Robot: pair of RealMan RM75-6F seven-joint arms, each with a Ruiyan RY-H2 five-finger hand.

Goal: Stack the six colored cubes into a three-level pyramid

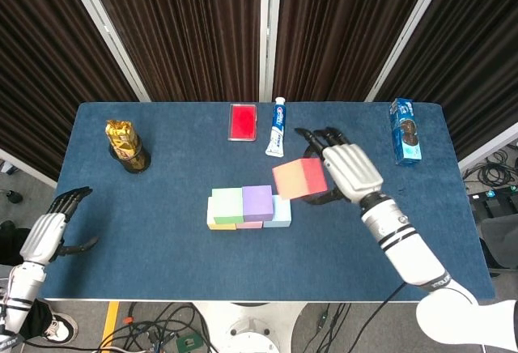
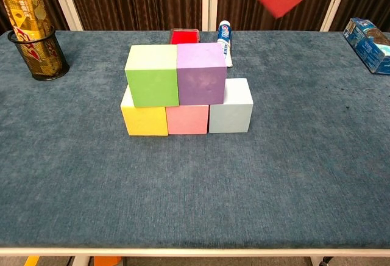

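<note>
Head view gives us the whole table (image 1: 146, 248), a blue cloth surface with the stack near its middle. We see the right hand (image 1: 346, 173) raised over the table, grasping the red cube (image 1: 300, 179) at its side, fingers reaching round the far face. The left hand (image 1: 48, 231) hangs off the near left corner, holding nothing, fingers loosely apart.

The stack has two levels. In the chest view we read the base row as yellow cube (image 2: 144, 119), pink cube (image 2: 187, 119) and pale blue cube (image 2: 232, 112), touching side by side. On them sit the green cube (image 2: 152, 75) and purple cube (image 2: 201, 73), also touching, shifted toward the left end of the base, so the yellow cube sticks out only slightly to the left of the green one.

The red cube is airborne, tilted, above and to the right of the purple cube; the chest view catches only its lower part at the top edge. We judge the task nearly complete: only the top level is missing.

Risks from here:
- A tilted cube would land on an edge and could tip off or nudge the second level.
- Fingers under or beside the cube may strike the purple cube on descent and shift the stack.
- Off-centre placement over the green–purple seam could roll the cube off.
</note>
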